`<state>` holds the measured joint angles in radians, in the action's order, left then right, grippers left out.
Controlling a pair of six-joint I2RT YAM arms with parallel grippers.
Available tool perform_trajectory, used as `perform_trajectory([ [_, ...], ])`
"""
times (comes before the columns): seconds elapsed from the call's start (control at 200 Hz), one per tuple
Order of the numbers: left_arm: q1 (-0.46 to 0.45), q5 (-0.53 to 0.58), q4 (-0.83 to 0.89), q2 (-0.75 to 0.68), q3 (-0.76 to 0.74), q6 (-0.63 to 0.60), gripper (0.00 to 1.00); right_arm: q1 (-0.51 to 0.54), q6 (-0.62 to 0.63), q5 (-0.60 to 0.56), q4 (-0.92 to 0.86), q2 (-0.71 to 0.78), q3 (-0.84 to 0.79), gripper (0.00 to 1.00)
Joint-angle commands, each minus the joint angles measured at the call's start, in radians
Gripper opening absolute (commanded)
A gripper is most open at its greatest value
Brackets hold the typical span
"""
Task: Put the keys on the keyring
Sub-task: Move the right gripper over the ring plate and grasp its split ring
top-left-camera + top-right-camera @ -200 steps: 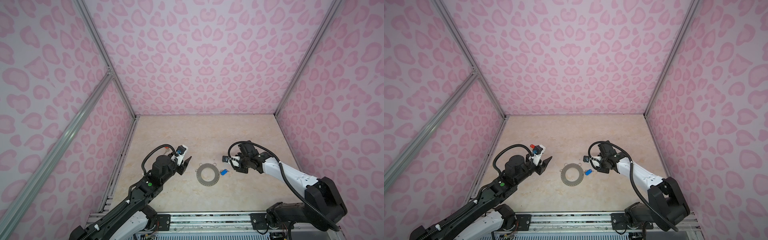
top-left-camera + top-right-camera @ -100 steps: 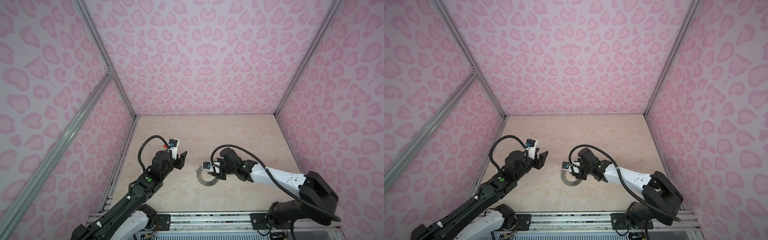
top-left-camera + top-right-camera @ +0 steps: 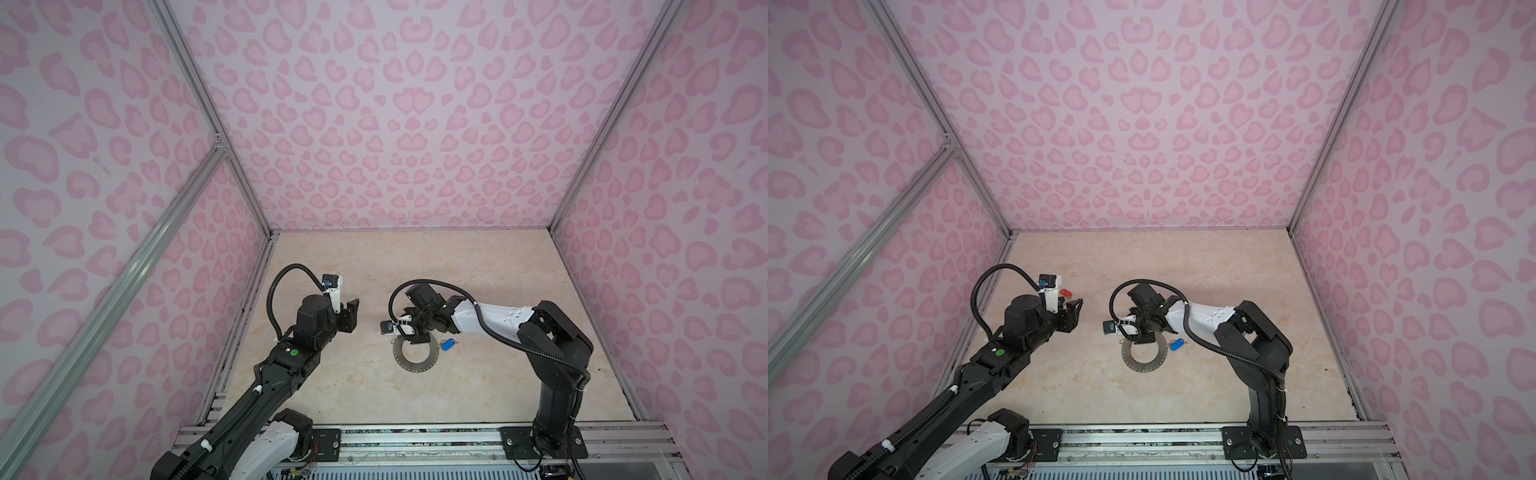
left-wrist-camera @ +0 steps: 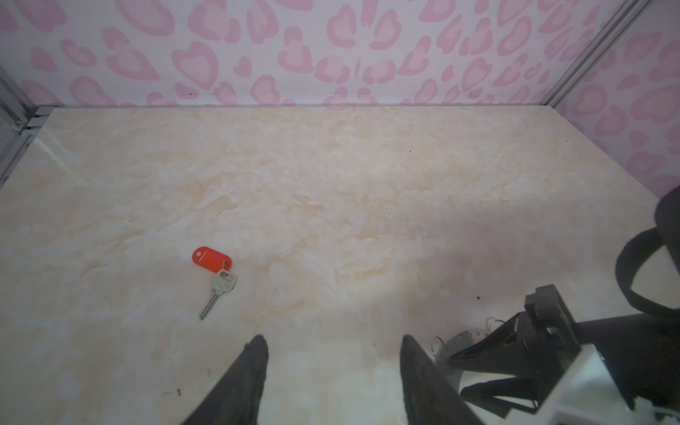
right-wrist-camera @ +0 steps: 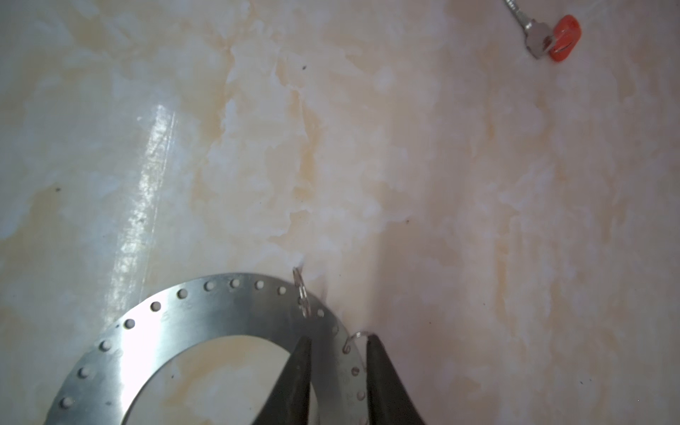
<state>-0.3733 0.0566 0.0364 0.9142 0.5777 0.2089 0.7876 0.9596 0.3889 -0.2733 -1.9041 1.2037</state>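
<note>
The marbled beige table [image 3: 415, 270] is boxed in by pink-patterned walls [image 3: 395, 124] on three sides, with a metal rail [image 3: 415, 440] along the fourth. Beyond the keyring [image 3: 415, 366] bare table runs to the back wall, and there is more open room between the keyring and the right-hand wall.

The left gripper [image 4: 333, 340] hangs over the table, well apart from the keyring on its left-wall side. Its jaws are spread wide and nothing is between them. The right gripper [image 5: 337, 338] is down on the far part of the keyring. One finger is in the central hole and the other is just outside the rim, with the band between them. I cannot tell whether they are pinching it.

The keyring [image 5: 206, 312] lies flat. It is a wide grey metal band with small holes round its rim and three wire loops [image 5: 302, 294] at the edge, one of them beside the outer finger.

The blue-tagged key [image 3: 447, 344] lies just beside the keyring on its right-wall side. The long axis of the oval tag aims roughly at the rim, and the metal part is too small to make out. The red-tagged key [image 4: 220, 290] lies well apart from the keyring, past the left gripper. Its silver blade angles away from the tag, back toward the left gripper's fingers.
</note>
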Motion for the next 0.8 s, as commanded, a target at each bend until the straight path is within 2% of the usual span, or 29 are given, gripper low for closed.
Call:
perform_trajectory([
  [0.0, 0.039, -0.051, -0.001, 0.025, 0.008, 0.033, 0.59, -0.001, 0.061, 0.028, -0.079, -0.038, 0.034, 0.27],
  [0.17, 0.068, -0.104, -0.001, 0.07, 0.025, 0.017, 0.58, -0.001, 0.074, 0.047, -0.114, -0.077, 0.068, 0.26],
  [0.34, 0.075, -0.106, -0.007, 0.078, 0.014, -0.003, 0.58, 0.001, 0.087, 0.073, -0.137, -0.092, 0.082, 0.25],
  [0.795, 0.076, -0.123, -0.007, 0.078, 0.007, -0.024, 0.55, 0.004, 0.071, 0.095, -0.134, -0.116, 0.102, 0.13],
])
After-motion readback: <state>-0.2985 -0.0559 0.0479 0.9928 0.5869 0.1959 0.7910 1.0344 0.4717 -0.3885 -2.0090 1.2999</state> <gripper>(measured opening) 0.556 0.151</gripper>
